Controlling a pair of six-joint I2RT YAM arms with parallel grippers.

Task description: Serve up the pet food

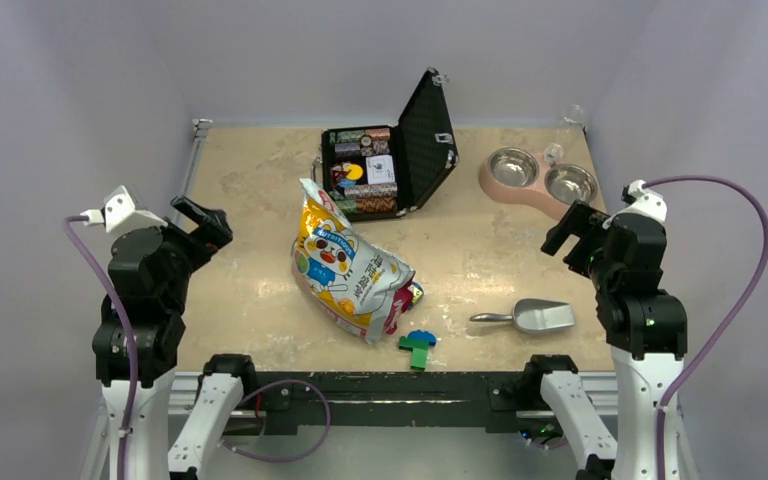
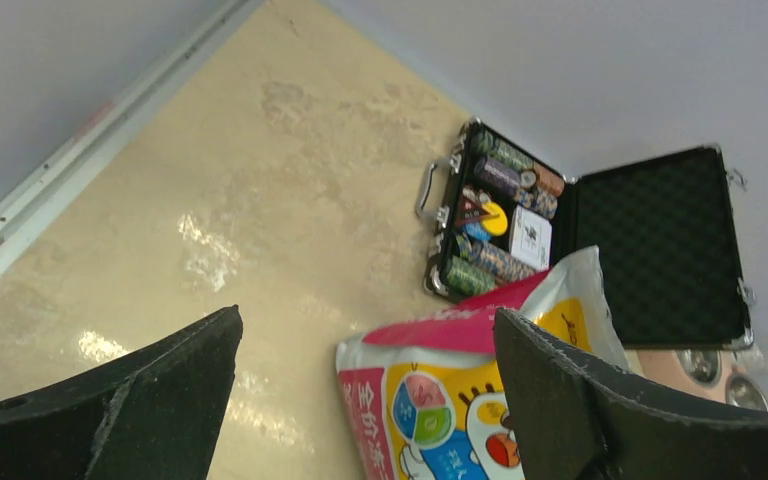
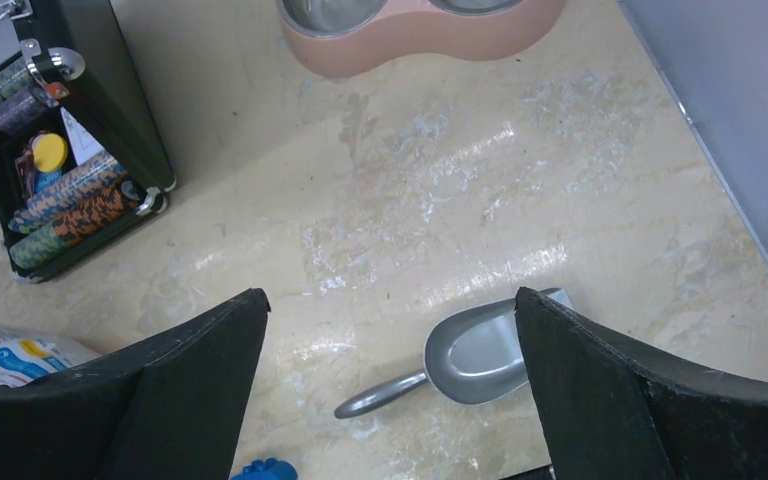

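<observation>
Pet food unseen inside bag (image 1: pixel 352 272)

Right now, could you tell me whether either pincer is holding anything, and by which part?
Nothing is held: the left pincer and the right pincer are both open and empty; the metal scoop lies untouched.

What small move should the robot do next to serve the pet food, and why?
Probably lower the right gripper onto the handle of the scoop. That gripper is open and empty, the scoop lies free right under it, and the bowls look empty, so scooping from the bag seems to come first.
</observation>
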